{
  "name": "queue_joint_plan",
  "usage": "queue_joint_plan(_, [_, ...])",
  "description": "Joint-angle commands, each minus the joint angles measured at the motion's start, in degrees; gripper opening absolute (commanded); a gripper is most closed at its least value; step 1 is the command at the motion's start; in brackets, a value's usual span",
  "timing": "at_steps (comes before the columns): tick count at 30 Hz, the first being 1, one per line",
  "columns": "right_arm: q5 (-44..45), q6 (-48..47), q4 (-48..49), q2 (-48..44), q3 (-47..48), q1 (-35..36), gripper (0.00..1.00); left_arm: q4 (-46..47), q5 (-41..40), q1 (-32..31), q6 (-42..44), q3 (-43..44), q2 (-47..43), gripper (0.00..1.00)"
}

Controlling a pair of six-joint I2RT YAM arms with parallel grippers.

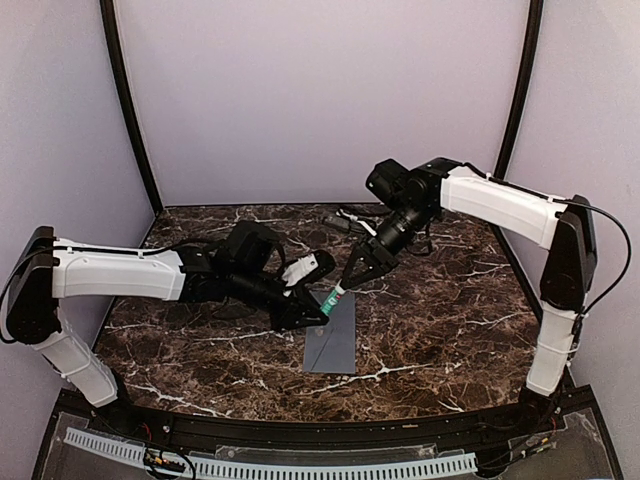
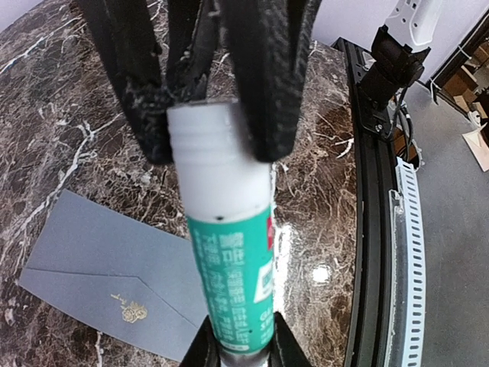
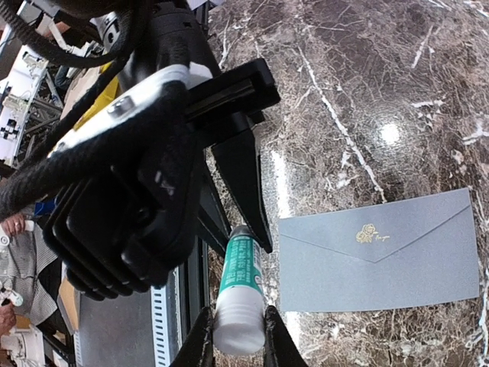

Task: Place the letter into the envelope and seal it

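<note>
The grey-blue envelope (image 1: 335,340) lies flat on the marble table, flap down, with a small gold emblem (image 3: 368,232); it also shows in the left wrist view (image 2: 99,267). The letter is out of view. A glue stick (image 1: 331,300) with a green body and a white cap is held in the air above the envelope's far end. My left gripper (image 1: 322,308) is shut on its green body end (image 2: 233,283). My right gripper (image 1: 343,288) is shut on its white cap (image 3: 239,325). The right fingers (image 2: 275,84) clamp the cap from above in the left wrist view.
Dark marble table (image 1: 440,310) with a black rail and a white slotted strip (image 1: 270,465) along the near edge. My right wrist camera and its wiring show at the back centre. Lavender walls enclose the left, back and right sides.
</note>
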Motion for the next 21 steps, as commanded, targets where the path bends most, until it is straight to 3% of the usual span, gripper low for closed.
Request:
queue_joint_plan(1, [5.34,8.89,3.31,2.18,-1.24,2.71,0.11,13.36,-3.26,0.00,-0.41,3.33,-3.12,0.15])
queue_joint_plan(5, [10.90,11.92,4.59,2.71,-1.10,2.73,0.14,13.13,-6.94,0.05,-1.90,3.34,-2.74,0.15])
queue_joint_plan(11, [14.22,7.04,0.59,0.89,5.04,1.54,0.36,12.33,-5.37,0.00,-1.69,3.16,-1.96,0.15])
queue_joint_plan(17, [6.68,-1.60,-7.79,-4.84,10.69,-3.53,0.52,11.71,-2.21,0.02,-1.14,3.23,-1.36,0.15])
queue_joint_plan(21, [4.07,-6.45,-8.73,-11.12,7.85,-5.81,0.58,11.98,-0.70,0.17,-1.49,3.28,-1.48,0.15])
